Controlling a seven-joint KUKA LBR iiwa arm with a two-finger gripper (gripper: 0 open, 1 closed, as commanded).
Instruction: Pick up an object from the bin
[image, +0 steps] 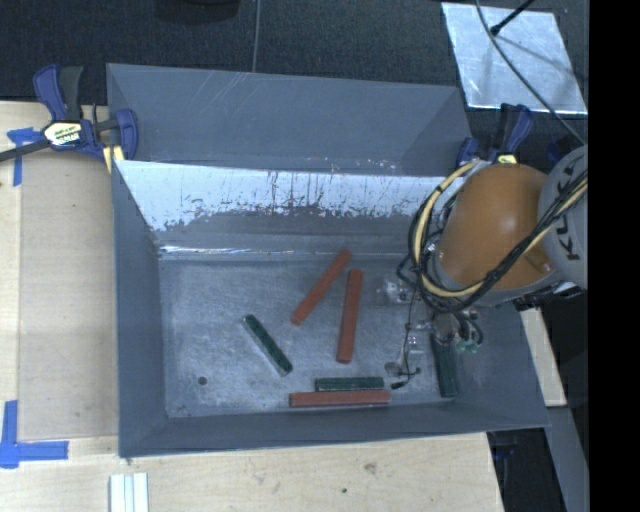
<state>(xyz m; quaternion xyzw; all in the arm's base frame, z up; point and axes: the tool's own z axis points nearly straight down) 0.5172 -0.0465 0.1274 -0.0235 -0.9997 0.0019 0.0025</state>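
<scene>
Gripper (403, 375) sits low in the right front part of the bin (140, 330), under the arm's orange cover (495, 225) and looped cables (430, 225). We cannot tell whether it is open or closed, and we see nothing held in it.

Its tip is just beside the right end of the front green stick (349, 383), a short dark bar lying flat along the front wall. We cannot tell whether they touch. The front red-brown stick (340, 398) lies right against that bar, on the wall side and parallel to it. The right green stick (446, 374) lies just to the gripper's right, pointing front to back.

Mid-floor, the upright red-brown stick (349, 316) runs front to back. The tilted red-brown stick (321, 288) leans off to its left, with their far ends near each other. The left green stick (268, 345) lies diagonally, well apart from the gripper.
</scene>
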